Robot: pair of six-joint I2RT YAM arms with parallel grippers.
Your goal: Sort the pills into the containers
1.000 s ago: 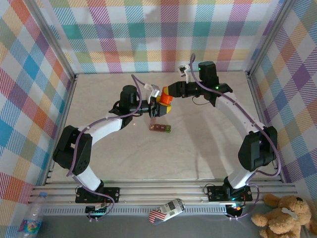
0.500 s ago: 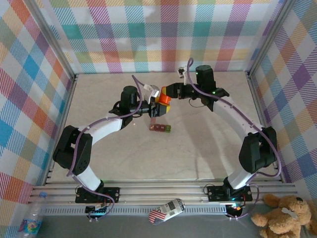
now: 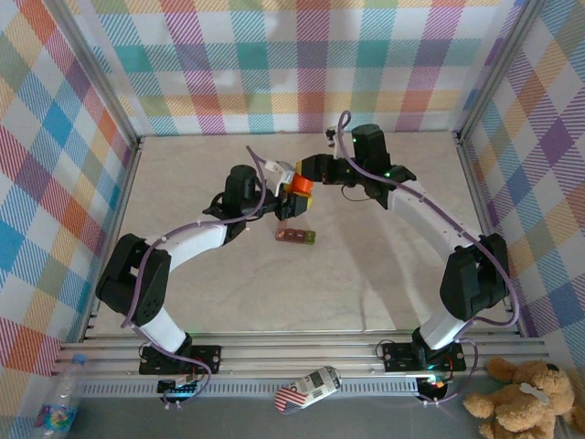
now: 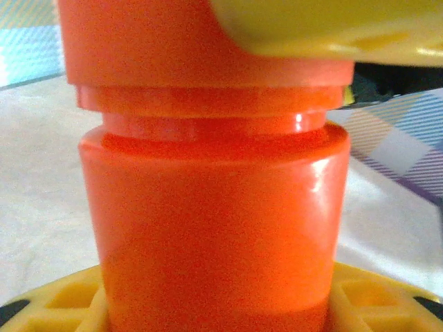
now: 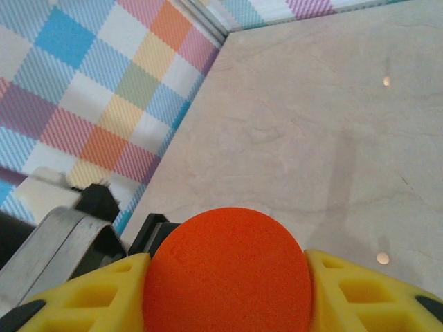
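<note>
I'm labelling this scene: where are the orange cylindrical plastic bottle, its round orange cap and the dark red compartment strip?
orange cylindrical plastic bottle (image 4: 214,228): left wrist view, front wall.
round orange cap (image 5: 225,277): right wrist view, flat top.
dark red compartment strip (image 3: 292,235): top external view, middle compartment.

i see an orange bottle (image 4: 214,228), yellow fingers (image 5: 360,297), a red-brown strip (image 3: 294,235) with one green end, pastel plaid walls (image 3: 274,55).

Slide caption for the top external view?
The left fingers and right fingers grip one orange bottle; the container strip lies on the table just nearer the bases.
</note>
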